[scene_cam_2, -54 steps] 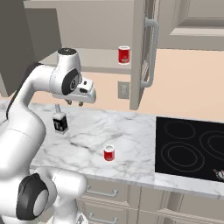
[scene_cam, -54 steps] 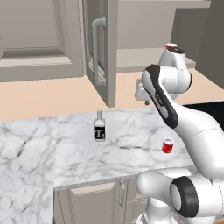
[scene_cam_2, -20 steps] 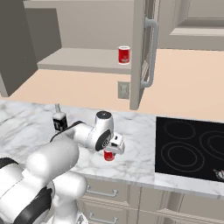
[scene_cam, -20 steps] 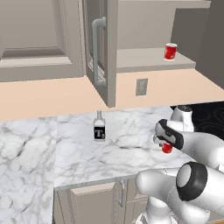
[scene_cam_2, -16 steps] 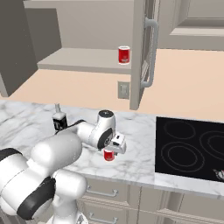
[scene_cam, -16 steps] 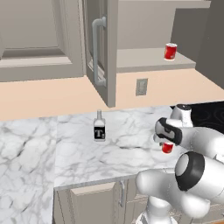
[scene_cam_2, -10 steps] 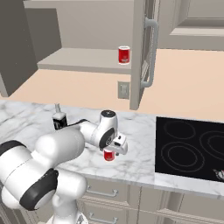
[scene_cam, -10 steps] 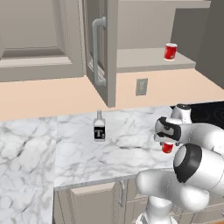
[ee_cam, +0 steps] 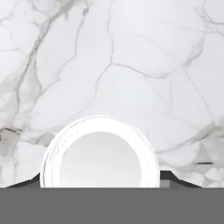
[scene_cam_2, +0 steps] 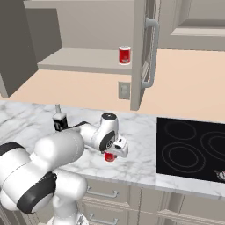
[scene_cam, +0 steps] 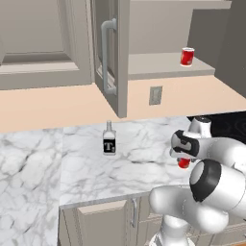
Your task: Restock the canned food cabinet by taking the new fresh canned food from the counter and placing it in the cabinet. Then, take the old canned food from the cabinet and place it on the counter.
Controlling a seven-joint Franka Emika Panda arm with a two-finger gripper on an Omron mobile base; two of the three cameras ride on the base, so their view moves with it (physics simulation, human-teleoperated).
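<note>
Fingers (ee_cam: 177,178) pinching red can (scene_cam_2: 110,157) on marble counter (scene_cam_2: 140,158), second can (scene_cam_2: 125,55) in cabinet (scene_cam_2: 83,59)

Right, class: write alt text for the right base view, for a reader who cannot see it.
A white robot arm reaches low over a marble counter, its gripper around a small red can. Behind, an open wall cabinet holds a second red can on its shelf.

Bottle (scene_cam: 109,140) label bears a white "T"; nothing else legible.
</note>
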